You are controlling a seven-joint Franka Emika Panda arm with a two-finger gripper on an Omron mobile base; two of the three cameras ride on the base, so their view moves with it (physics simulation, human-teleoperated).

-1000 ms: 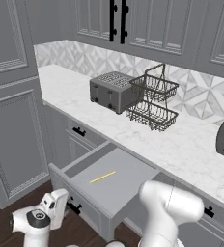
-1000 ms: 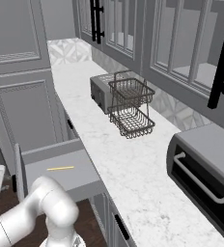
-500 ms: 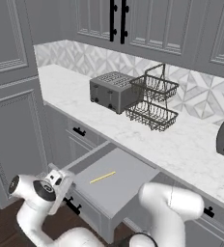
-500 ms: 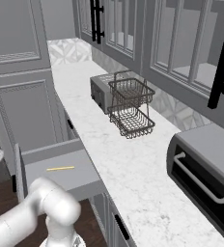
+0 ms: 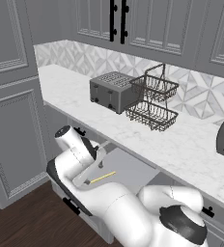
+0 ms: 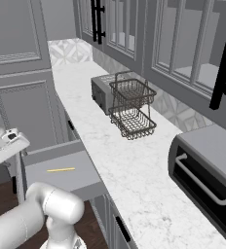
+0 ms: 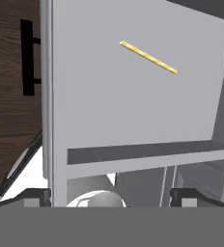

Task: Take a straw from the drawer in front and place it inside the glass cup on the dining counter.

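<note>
Thin yellow straw [image 7: 148,57] lying loose mid-floor of wide grey open drawer [image 7: 133,111]; hand [image 7: 111,195] spread wide above. Reaching step; next, descend and pinch.

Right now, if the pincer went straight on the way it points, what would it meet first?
Probably the flat grey floor of the open drawer, short of the straw, which lies further in. The open pincer holds nothing; depth is hard to judge.

The white arm bends low from the base, its dark-jointed wrist turned downward. The gripper [image 7: 112,195] hangs with its jaws spread wide, two dark fingertips [image 7: 36,195] far apart, holding nothing.
</note>
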